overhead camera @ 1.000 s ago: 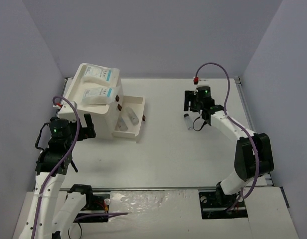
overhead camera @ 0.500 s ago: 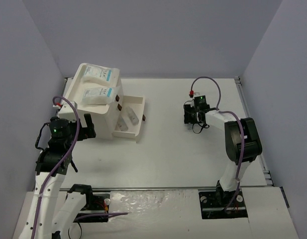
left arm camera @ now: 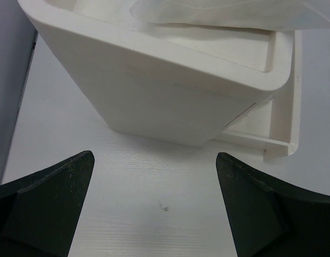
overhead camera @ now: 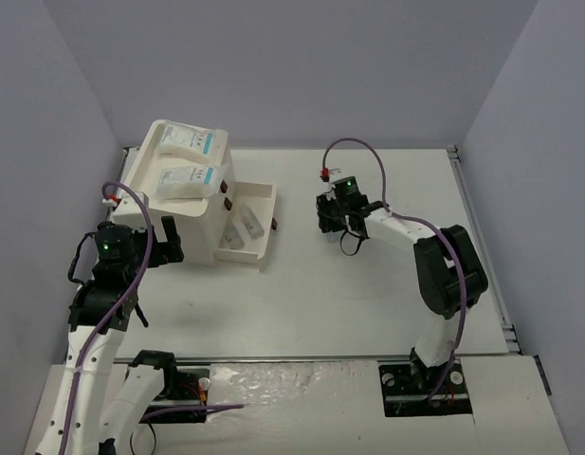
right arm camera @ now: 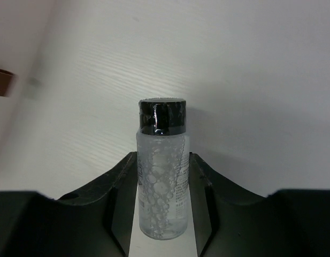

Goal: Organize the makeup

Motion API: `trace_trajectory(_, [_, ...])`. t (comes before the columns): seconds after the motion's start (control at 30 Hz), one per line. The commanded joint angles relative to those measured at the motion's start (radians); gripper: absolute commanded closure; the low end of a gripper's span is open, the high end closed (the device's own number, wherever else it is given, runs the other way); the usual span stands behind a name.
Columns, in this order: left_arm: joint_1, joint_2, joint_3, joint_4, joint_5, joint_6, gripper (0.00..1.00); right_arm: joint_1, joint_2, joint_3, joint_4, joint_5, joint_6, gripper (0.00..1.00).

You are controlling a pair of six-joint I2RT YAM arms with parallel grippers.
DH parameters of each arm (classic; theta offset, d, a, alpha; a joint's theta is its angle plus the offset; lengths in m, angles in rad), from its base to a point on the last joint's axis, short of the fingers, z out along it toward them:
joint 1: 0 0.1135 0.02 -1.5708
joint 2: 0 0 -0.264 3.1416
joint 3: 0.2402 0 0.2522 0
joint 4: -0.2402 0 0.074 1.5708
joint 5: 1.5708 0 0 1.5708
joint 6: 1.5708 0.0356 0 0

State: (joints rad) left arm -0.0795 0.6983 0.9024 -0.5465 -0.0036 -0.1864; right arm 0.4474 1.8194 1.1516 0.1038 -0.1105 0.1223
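Clear tube (right arm camera: 162,182) in right gripper (right arm camera: 163,163), shifted left vs. earlier, prob. lifted

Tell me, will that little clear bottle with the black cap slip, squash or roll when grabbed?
The clear bottle looks rigid: its walls show no denting between the fingers. Its smooth round side could slip, and probably roll if laid down. The bubbly liquid inside likely shifts, yet it seems light.
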Motion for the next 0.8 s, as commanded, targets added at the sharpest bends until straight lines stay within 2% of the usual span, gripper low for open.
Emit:
trace_trajectory(0.0, [-0.006,0.004,0.02,0.029,0.001,0.001,0.03,0.102,-0.055,0.165,0.128,-0.01,0.059,1.0])
trace_trajectory(0.1, [-0.007,0.003,0.02,0.028,-0.001,0.002,0.03,0.156,0.043,0.314,0.149,-0.002,0.096,1.0])
trace_trajectory(0.27, [-0.006,-0.003,0.02,0.029,-0.003,0.002,0.03,0.214,0.198,0.497,0.154,-0.004,0.102,0.94])
trace_trajectory(0.5, [-0.006,-0.008,0.02,0.03,-0.001,0.002,0.03,0.234,0.339,0.62,0.195,0.005,0.125,0.83])
trace_trajectory(0.57, [-0.006,-0.009,0.02,0.03,0.002,0.002,0.03,0.237,0.362,0.639,0.203,-0.011,0.132,0.59])
trace_trajectory(0.77, [-0.006,-0.004,0.025,0.028,0.005,-0.004,0.03,0.235,0.302,0.595,0.223,-0.016,0.093,0.37])
